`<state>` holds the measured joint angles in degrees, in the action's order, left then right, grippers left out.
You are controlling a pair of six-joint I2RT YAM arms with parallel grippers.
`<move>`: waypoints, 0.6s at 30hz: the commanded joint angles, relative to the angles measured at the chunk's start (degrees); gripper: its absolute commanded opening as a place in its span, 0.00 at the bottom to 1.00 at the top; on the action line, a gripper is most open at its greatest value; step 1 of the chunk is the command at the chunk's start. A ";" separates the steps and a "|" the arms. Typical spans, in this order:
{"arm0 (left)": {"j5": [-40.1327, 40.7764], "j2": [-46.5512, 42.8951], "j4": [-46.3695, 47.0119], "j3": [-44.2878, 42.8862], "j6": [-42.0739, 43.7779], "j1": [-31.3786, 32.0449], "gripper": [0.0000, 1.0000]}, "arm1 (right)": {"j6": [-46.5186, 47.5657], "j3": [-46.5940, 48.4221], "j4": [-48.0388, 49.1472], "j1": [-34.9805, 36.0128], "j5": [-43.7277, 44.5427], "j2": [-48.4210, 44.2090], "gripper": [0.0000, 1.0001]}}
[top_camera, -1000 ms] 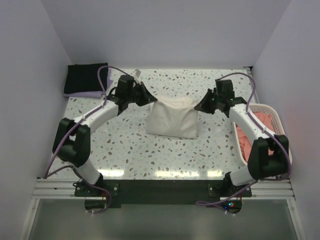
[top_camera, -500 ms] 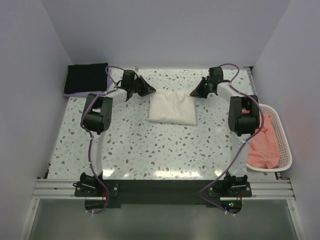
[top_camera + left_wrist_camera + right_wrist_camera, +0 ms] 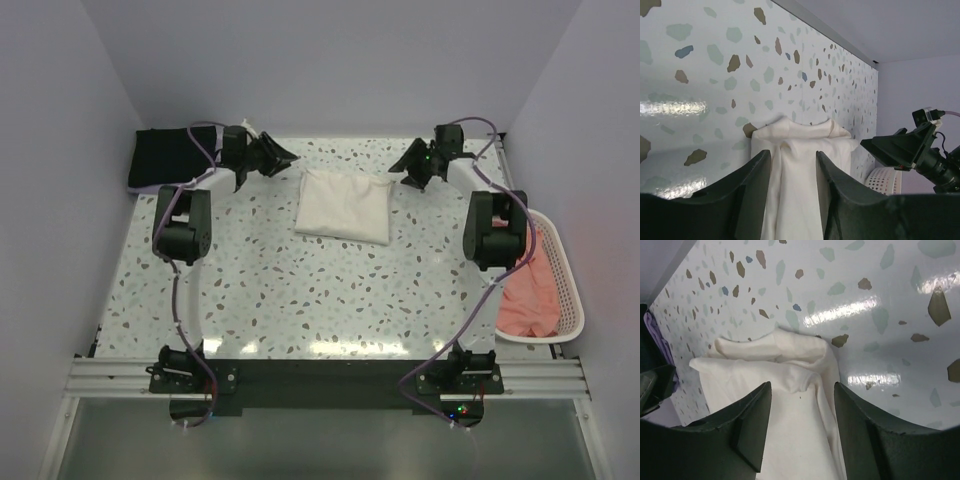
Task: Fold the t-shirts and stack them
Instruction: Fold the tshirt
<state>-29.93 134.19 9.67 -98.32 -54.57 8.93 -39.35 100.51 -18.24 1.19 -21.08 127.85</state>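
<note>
Jaws parted partway on the left tool (image 3: 280,158), gripping nothing. Likewise on the right tool (image 3: 408,167): fingers spread, nothing held. Between the 2 tools, just ahead of both sets of fingertips, flat on the speckled counter (image 3: 300,290): the cream-white t-shirt (image 3: 345,203), folded into a neat rectangle. Framed in the gap of each tool on the wrist views, its collar fold nearest. Behind the left tool, in the counter's corner: the black t-shirt (image 3: 165,157). Well back from the right tool, slumped in the white basket (image 3: 573,300): the salmon-pink t-shirt (image 3: 530,290).

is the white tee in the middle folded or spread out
Folded: the cream-white t-shirt lies as a compact rectangle, doubled layers visible at its edge.
</note>
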 commanded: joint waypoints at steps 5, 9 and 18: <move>1.45 -14.12 4.03 9.27 1.05 4.33 0.19 | 1.21 -12.42 6.09 7.32 2.01 -14.81 0.52; 5.58 -16.85 2.46 15.25 0.16 10.49 0.00 | -1.60 -19.29 11.99 11.02 -1.06 -17.11 0.44; 4.54 -12.65 4.66 16.78 0.86 12.96 0.00 | -1.17 -20.19 13.76 14.63 -0.99 -11.76 0.40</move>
<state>-26.09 119.28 12.51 -79.29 -54.89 23.59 -40.71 77.87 -6.94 16.71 -22.81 113.23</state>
